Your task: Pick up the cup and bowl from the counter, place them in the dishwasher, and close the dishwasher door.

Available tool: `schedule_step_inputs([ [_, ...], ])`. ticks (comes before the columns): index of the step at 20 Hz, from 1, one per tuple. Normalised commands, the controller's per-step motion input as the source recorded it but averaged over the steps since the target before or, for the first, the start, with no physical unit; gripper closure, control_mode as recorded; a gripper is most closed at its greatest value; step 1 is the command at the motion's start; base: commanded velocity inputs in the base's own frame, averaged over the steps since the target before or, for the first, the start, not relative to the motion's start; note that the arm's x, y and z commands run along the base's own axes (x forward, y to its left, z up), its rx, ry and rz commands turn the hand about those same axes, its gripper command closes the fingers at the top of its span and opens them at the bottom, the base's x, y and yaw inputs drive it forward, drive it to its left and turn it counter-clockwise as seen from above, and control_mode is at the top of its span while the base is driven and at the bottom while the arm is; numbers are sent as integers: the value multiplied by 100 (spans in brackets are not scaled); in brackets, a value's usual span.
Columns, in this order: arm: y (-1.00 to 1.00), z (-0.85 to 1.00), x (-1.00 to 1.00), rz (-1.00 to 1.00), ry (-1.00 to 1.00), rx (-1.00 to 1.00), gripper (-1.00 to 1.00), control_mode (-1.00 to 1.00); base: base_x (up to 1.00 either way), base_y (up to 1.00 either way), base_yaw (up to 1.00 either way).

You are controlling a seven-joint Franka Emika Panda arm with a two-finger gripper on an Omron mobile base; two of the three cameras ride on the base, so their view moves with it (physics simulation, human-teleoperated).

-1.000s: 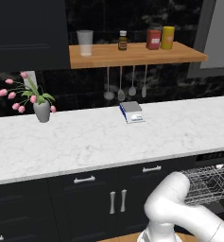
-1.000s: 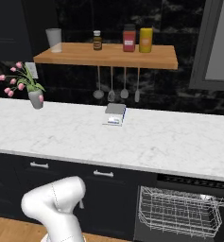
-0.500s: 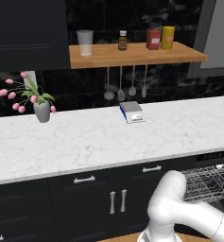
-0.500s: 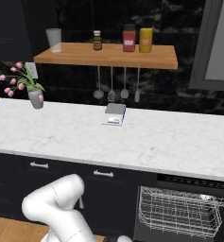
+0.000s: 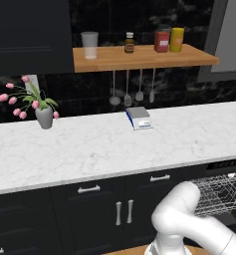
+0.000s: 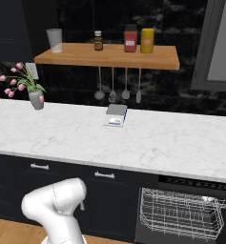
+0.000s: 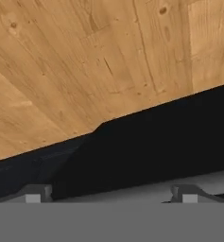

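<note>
Gripper [image 7: 111, 197] is being pointed low, at wood floor [image 7: 85, 61] and a dark panel.
Fingertips [image 7: 38, 193] are being seen set wide apart. Dishwasher [image 6: 183, 214], under the counter [image 6: 133, 138], is being cut off at the frame edge, wire rack [image 5: 219, 194] pulled out.

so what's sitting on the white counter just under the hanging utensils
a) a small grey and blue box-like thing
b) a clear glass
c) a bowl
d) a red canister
a: a small grey and blue box-like thing lies on the counter below the hanging utensils, while the red canister and the clear glass stand up on the wooden shelf.
</note>
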Motion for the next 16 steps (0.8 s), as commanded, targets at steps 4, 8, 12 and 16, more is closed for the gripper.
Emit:
schedule_step_inputs([
  [4, 3, -100, 8, -27, -1, 0, -100, -100, 0, 0, 0],
  [8, 20, -100, 47, -9, 0, 0, -100, -100, 0, 0, 0],
  [12, 12, -100, 76, 0, -13, 0, -100, -100, 0, 0, 0],
  [16, 0, -86, 99, 12, -29, 0, -100, -100, 0, 0, 0],
])
